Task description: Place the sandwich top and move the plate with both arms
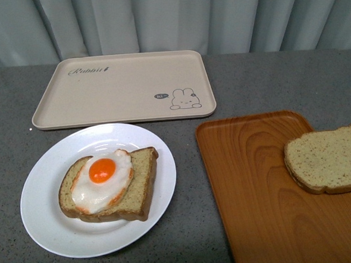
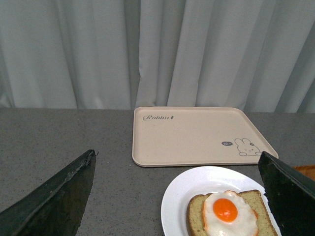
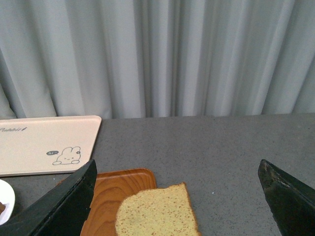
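Nearest in front view, left of centre on grey speckled desk [image 1: 193, 232]: round glossy white plate [image 1: 50, 228]. On plate, lying flat: tan-brown bread slice [image 1: 142, 184] topped with fried egg [image 1: 101, 181], orange yolk up, egg white lapping over slice's far edge. Plate rim near both trays, touching neither.

Right of plate: orange wood-grain rectangular tray [image 1: 257, 192], cut off by near edge of frame. On its right side, flat: sandwich top [image 1: 329, 158], a plain tan-brown speckled bread slice with darker crust, bare of topping. Lies across tray's right rim and is cut by frame edge. Well apart from plate and egg-topped slice.

Beyond plate: beige rectangular tray [image 1: 119, 87], with rabbit drawing at its near right corner and "Rabbit" script at its far left corner. Behind everything: pale grey pleated curtain [image 1: 157, 19].

Left wrist view: left gripper [image 2: 176, 153] spread wide, dark jaws far apart at the two lower corners of frame. Framed between them: part of plate with egg-topped slice, and beige tray further off.

Right wrist view: right gripper [image 3: 177, 162] likewise spread wide, jaws well apart. Framed between them: sandwich top on orange tray, one side reaching past tray rim over desk. Off to one side: corner of beige tray with rabbit, and a sliver of plate.
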Motion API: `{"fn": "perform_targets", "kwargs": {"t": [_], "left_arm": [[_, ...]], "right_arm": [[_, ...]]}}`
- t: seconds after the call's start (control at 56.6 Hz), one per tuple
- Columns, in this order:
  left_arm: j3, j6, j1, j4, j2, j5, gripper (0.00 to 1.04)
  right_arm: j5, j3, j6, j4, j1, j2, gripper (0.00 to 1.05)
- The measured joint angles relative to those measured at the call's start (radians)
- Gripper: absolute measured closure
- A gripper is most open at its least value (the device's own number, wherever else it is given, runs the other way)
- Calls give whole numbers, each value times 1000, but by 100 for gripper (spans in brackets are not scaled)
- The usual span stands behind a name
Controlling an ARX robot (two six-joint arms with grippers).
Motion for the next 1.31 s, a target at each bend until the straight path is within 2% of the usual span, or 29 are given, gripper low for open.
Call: {"fn": "perform_targets", "kwargs": {"t": [1.308], "left_arm": [[0,0,0,0,0,0,6]], "right_arm": [[0,0,0,0,0,0,9]]}}
